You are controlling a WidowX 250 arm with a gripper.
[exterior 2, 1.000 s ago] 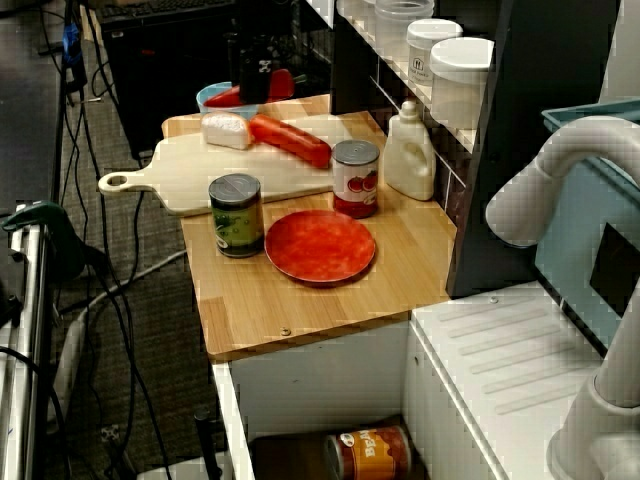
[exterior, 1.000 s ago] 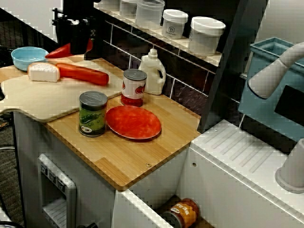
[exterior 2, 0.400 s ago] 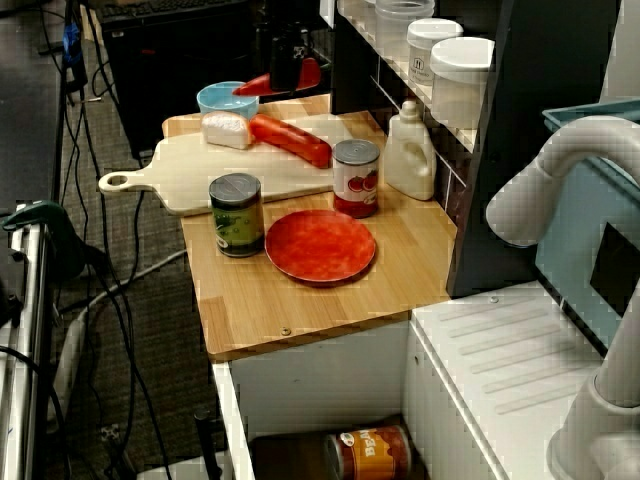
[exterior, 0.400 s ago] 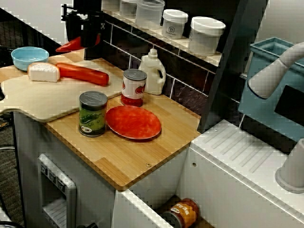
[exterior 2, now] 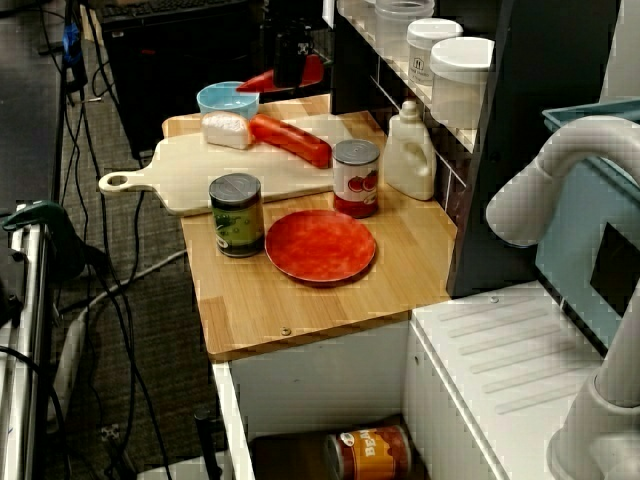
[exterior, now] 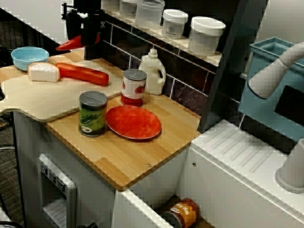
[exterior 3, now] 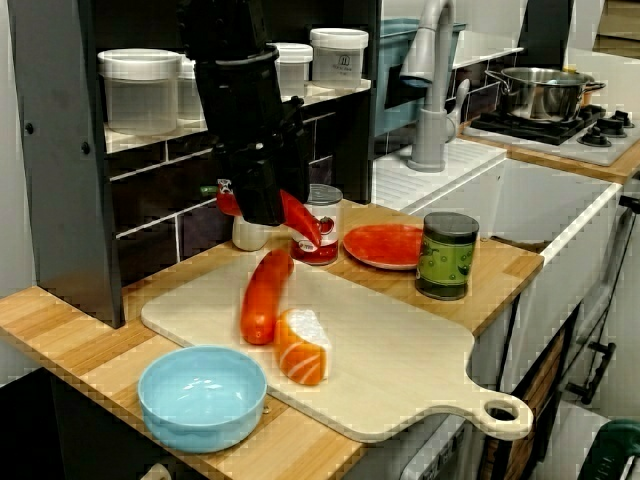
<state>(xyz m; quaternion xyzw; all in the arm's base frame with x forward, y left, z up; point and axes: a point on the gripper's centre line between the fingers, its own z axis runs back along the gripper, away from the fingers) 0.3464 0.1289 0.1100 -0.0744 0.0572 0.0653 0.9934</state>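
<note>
Two sealed cans stood on the counter: green can [exterior: 92, 114] near its front edge, red can [exterior: 134, 87] by the back edge, beside the white bottle [exterior: 153, 71]. Blue bowl [exterior 3: 202, 395] at the counter's end showed bare blue inside. Shelf jars [exterior: 205, 35] were cloudy, contents unreadable. Gripper [exterior 3: 262, 205] pinched the red pepper [exterior 3: 303, 222] in the air over the cutting board's [exterior 3: 400, 350] back edge — its black fingers were hard to separate. Orange can [exterior: 184, 213] in the sink was cut off.

Counter [exterior: 133, 161] is loaded: board [exterior: 42, 97] at left end, bowl [exterior: 28, 56] at far-left corner, green can [exterior: 92, 114] by front edge, plate [exterior: 133, 122] mid-surface, red can [exterior: 134, 87] and bottle [exterior: 153, 72] along back edge.
</note>
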